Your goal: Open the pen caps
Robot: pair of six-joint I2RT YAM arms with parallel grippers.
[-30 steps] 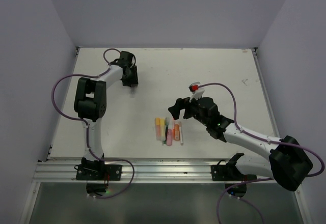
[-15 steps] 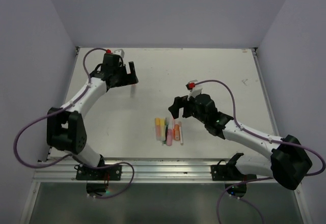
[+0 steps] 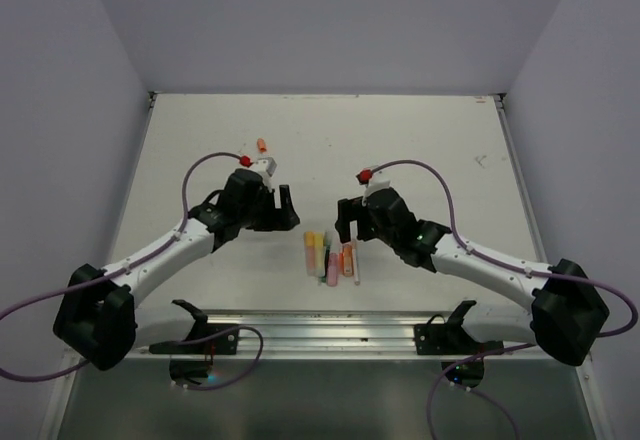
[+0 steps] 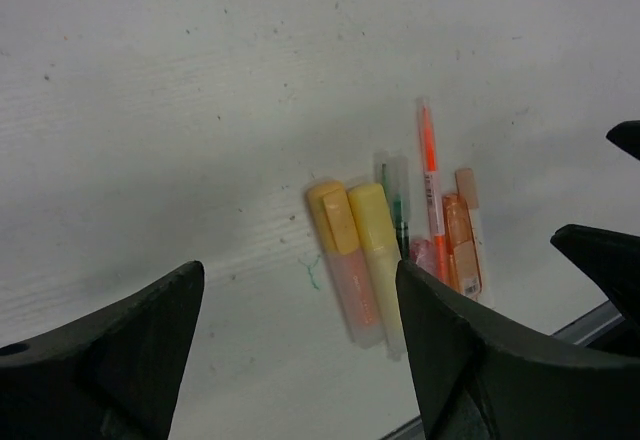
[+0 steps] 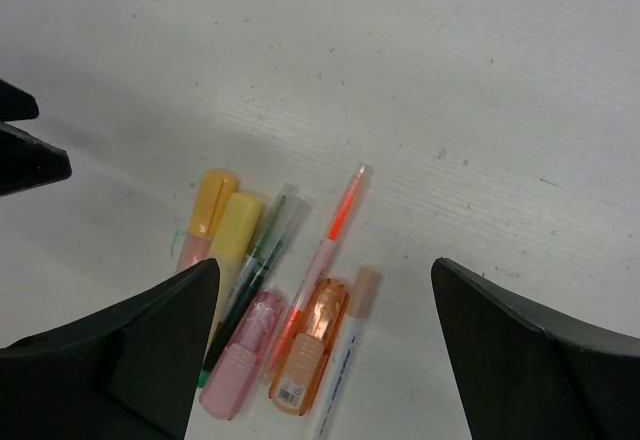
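The pens (image 3: 330, 255) lie side by side near the table's front edge. From the left they are an orange-capped highlighter (image 4: 340, 260), a yellow one (image 4: 378, 250), green pens (image 5: 255, 260), a pink chunky one (image 5: 240, 355), a thin orange pen (image 5: 335, 220), an orange chunky one (image 5: 310, 360) and a white pen with a peach cap (image 5: 365, 290). My left gripper (image 3: 287, 210) hovers open just left of them, holding nothing. On their right side, my right gripper (image 3: 349, 223) hangs open over them. One loose orange pen cap (image 3: 261, 145) lies farther back.
A green ink scribble (image 4: 312, 272) marks the table beside the orange-capped highlighter. The metal rail (image 3: 320, 332) runs along the front edge in front of the pens. Grey walls close in the table on three sides.
My left arm has swung from the back left forward to the pens, its jaws now wider open. A small orange cap now lies where it was. My right gripper shifted slightly left.
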